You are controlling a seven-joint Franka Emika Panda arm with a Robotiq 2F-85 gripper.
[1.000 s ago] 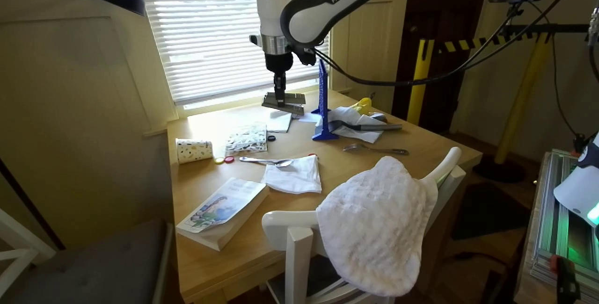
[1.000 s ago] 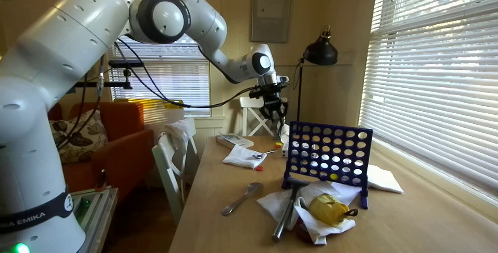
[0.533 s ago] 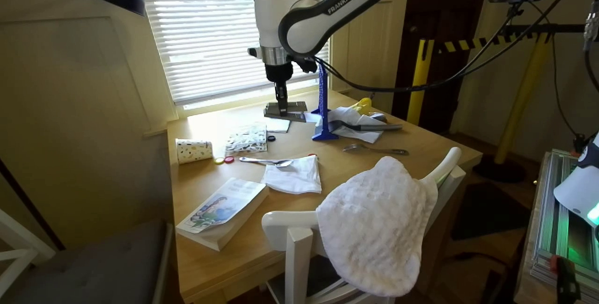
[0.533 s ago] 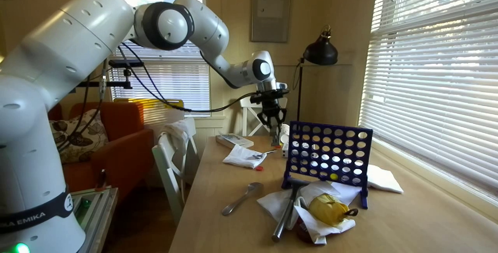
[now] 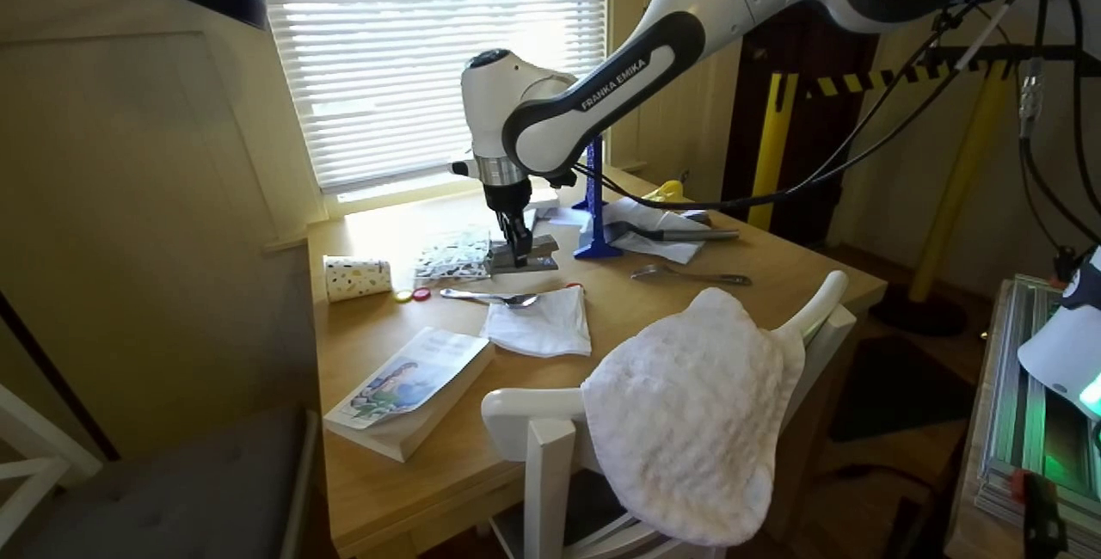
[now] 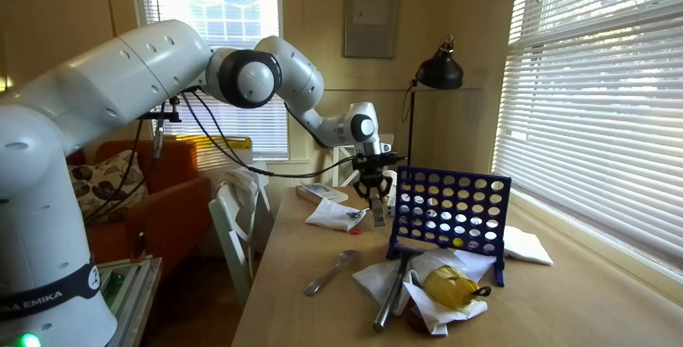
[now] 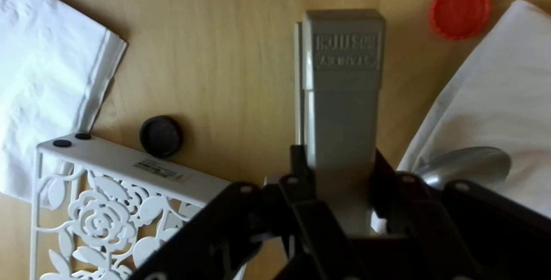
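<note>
Arm (image 6: 251, 77) arched, hand (image 7: 340, 157) downward, clasping stapler (image 7: 344, 112)

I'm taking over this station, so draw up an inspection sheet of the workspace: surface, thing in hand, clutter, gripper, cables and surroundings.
Surface: wooden table; spills, nothing seen.
Thing in hand: grey stapler, embossed Stanley Bostitch.
Clutter: black disc near a white openwork holder; red disc beside a white napkin with a spoon partly on it; patterned cup on its side; book; blue game frame.
Gripper: closed on the stapler, a finger on each side.
Cables: black cables hang beneath the arm; snags, nothing seen.
Surroundings: white chair with a white cloth over its back, black lamp, orange armchair.
</note>
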